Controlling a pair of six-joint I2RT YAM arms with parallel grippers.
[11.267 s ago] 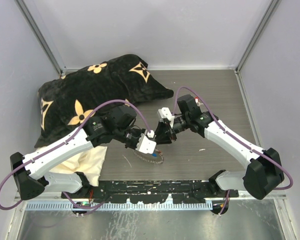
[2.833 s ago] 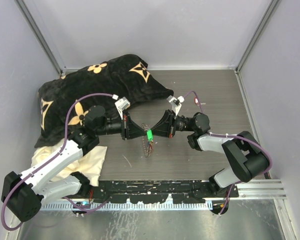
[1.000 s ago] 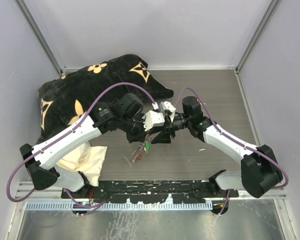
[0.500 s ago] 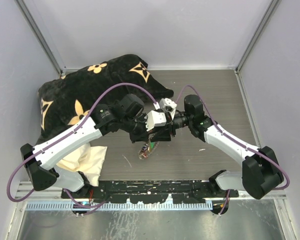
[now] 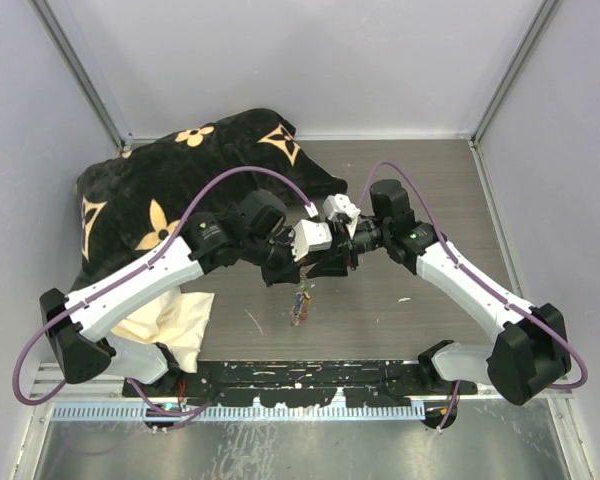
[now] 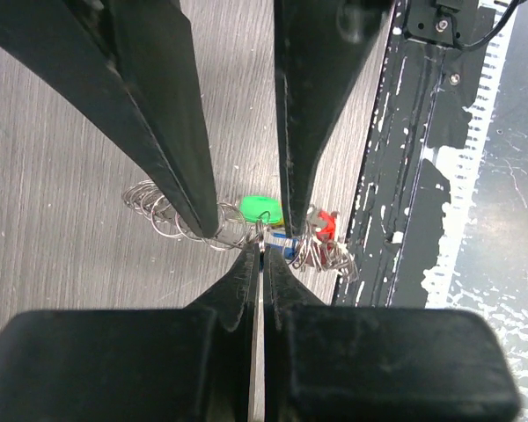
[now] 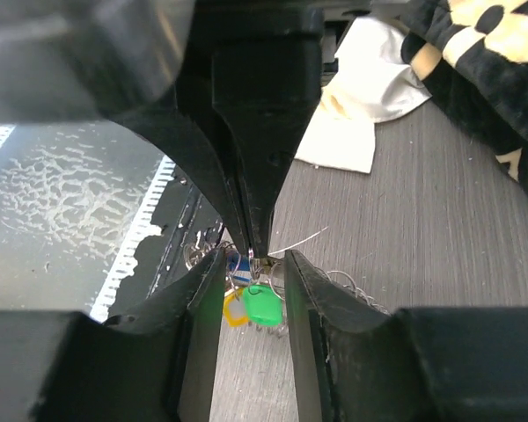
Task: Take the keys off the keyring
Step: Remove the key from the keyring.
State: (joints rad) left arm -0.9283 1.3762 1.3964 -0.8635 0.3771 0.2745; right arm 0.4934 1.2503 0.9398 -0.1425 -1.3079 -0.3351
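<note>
Well above the desk [image 5: 400,320], the keyring [image 6: 176,220] hung with its keys [image 6: 260,209] from the tightly shut left fingers [image 6: 238,281]. The right fingers [image 7: 202,294], partly open and empty, straddled the pinch. A clean removal likely required closing on one key head, not the coil.

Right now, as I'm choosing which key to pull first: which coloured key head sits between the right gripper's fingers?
The green key, centred between them; the red key hangs outside that gap.
</note>
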